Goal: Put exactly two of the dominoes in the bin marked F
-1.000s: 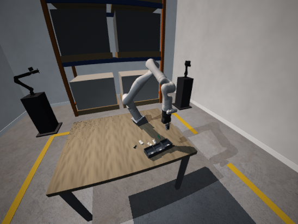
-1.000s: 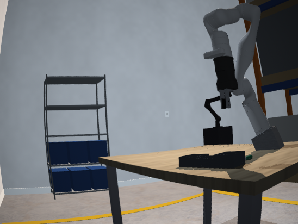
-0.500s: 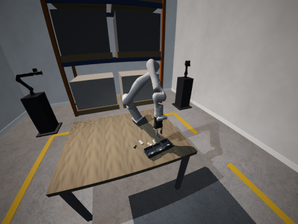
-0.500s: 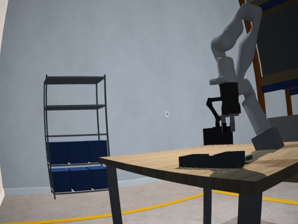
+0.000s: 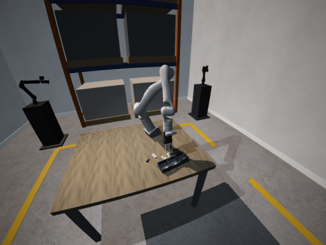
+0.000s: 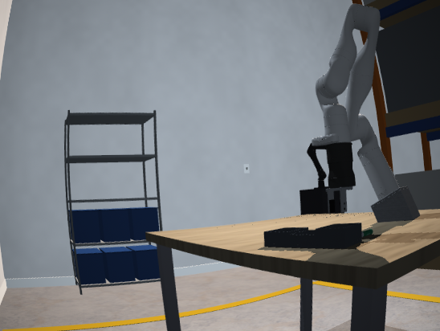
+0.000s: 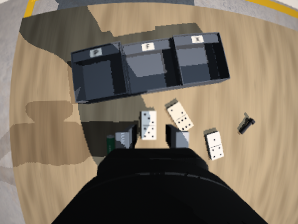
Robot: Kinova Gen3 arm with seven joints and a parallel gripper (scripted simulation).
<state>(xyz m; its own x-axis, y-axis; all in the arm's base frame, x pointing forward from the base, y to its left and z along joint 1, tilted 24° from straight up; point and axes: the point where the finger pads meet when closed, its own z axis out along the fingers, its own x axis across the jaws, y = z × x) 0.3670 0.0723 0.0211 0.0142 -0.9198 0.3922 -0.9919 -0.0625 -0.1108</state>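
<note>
Gripper (image 5: 168, 147) (image 6: 337, 201) (image 7: 151, 132): nearest wrist cam, jaws parted, nothing held, above table (image 5: 119, 166) (image 6: 249, 237) (image 7: 260, 90).
Domino btwn fingertips in wrist view (image 7: 148, 125): on table, below gripper, near bin F; likely next pick.
Tilted domino (image 7: 179, 115): just beside it, also on table.
Third domino (image 7: 214, 145): farther over, twd black part (image 7: 246, 123); one domino had to stay out.
Bin F (image 7: 145, 67): middle compartment, no domino seen inside.
Green thing (image 6: 367, 232) (image 7: 110, 144): beside one finger in wrist view; leave, avoid bumping.
Handling (est.): dominoes light, stiff, smooth, maybe slippery; not very fragile.
Grasp: across long sides, near mid-length, pads square; low lift, then drop in F.
Risk: open finger could nudge tilted domino on descent.

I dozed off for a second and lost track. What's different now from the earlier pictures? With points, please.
The arm (image 5: 167, 92) (image 6: 361, 72) has swung in over the table and lowered, bringing the pincer (image 5: 169, 147) (image 7: 151, 132) down near the dominoes (image 7: 148, 125). The pincer is open; nothing was grasped or released. The bins (image 5: 173, 162) (image 6: 313, 239) (image 7: 150, 90) and dominoes look unmoved.
</note>
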